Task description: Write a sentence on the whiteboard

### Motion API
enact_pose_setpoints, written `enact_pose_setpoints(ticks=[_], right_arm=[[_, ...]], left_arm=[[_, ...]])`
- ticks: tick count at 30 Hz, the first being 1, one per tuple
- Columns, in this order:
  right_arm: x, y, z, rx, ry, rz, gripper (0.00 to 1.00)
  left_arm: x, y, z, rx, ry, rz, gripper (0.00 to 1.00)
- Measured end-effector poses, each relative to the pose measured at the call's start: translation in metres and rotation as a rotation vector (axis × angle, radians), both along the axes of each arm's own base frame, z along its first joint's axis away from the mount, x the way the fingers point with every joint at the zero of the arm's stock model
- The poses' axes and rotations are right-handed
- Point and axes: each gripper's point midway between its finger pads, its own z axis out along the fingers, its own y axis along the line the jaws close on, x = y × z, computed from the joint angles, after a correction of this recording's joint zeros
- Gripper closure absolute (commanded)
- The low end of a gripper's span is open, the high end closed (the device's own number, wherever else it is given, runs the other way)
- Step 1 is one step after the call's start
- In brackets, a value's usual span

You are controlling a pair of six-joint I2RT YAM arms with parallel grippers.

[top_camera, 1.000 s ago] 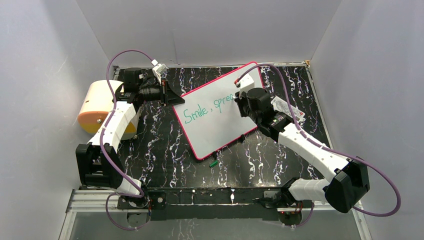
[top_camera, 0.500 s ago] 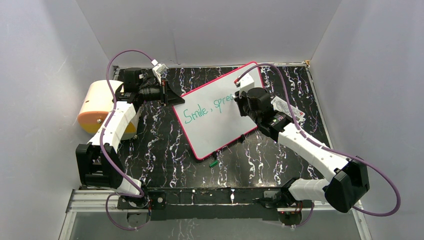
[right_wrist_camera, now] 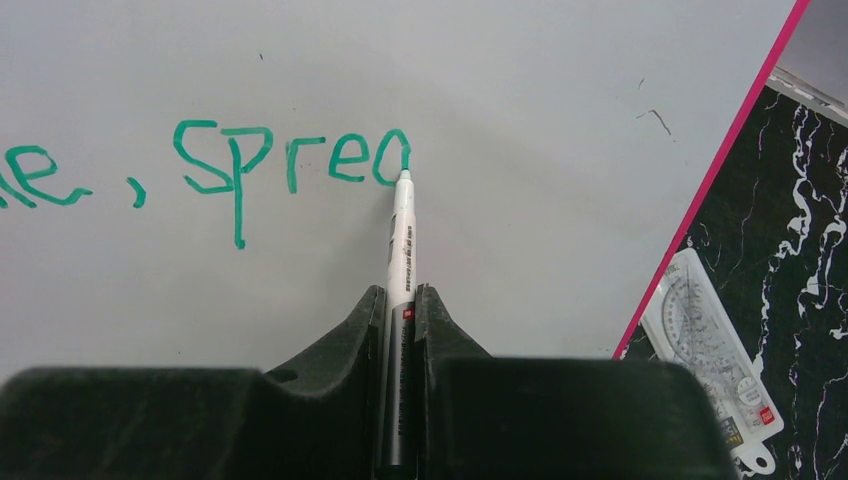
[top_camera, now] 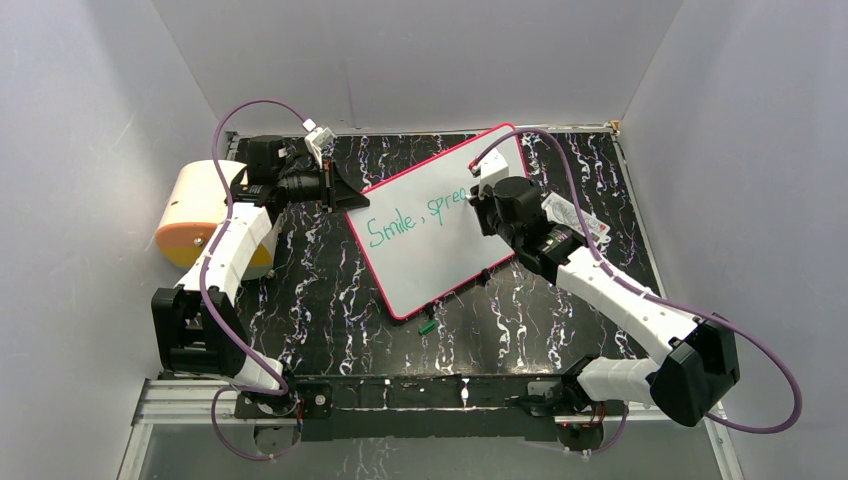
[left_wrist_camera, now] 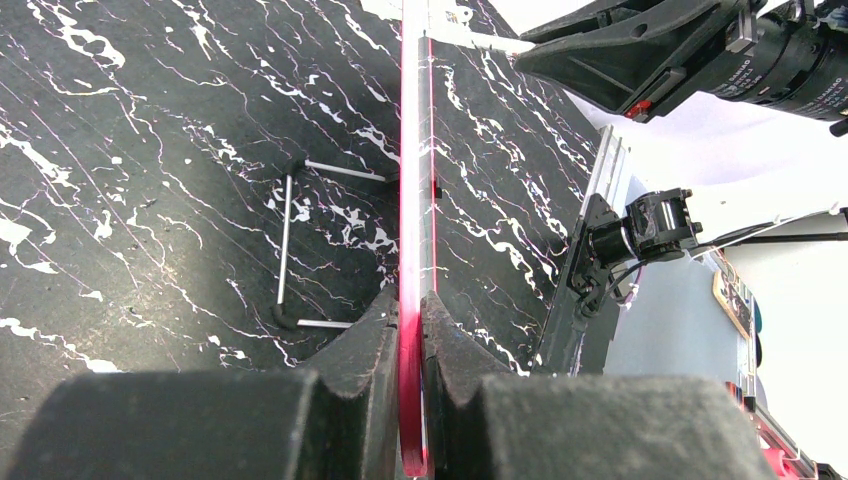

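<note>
R jaws tight on marker (right_wrist_camera: 402, 250), tip @ sentence (right_wrist_camera: 290, 165) end on whiteboard (right_wrist_camera: 520, 80).

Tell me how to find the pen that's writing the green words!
Look at the big flat white whiteboard with a thin pink-red rim over the black marbled table. Follow its teal-green handwritten words to the last letter. The slim white marker pen touches it there, the only thin stick pinched between the black fingers of the right gripper.
</note>
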Motion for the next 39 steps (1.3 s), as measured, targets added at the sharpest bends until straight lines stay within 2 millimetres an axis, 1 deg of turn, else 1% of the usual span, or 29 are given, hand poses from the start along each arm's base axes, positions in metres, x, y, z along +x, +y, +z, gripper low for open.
enact_pose_setpoints(ticks=[5, 12, 18, 25, 30, 39], right_arm=[[-0.004, -0.004, -0.008, -0.015, 0.021, -0.002, 1.00], [-0.004, -0.006, -0.009, -0.023, 0.022, -0.012, 1.00], [-0.002, -0.009, -0.008, -0.025, 0.016, -0.026, 1.00], [0.003, -0.015, 0.000, -0.010, -0.011, -0.041, 1.00], [0.005, -0.018, 0.001, -0.009, -0.014, -0.046, 1.00], [0.008, -0.015, 0.003, 0.000, -0.022, -0.032, 1.00]], left_arm=[[0.000, 0.000, 0.000, 0.000, 0.001, 0.000, 1.00], [0.000, 0.000, 0.000, 0.000, 0.001, 0.000, 1.00], [0.000, 0.000, 0.000, 0.000, 0.001, 0.000, 1.00], [0.000, 0.000, 0.000, 0.000, 0.001, 0.000, 1.00], [0.000, 0.000, 0.000, 0.000, 0.001, -0.001, 1.00], [0.000, 0.000, 0.000, -0.001, 0.001, -0.001, 1.00]])
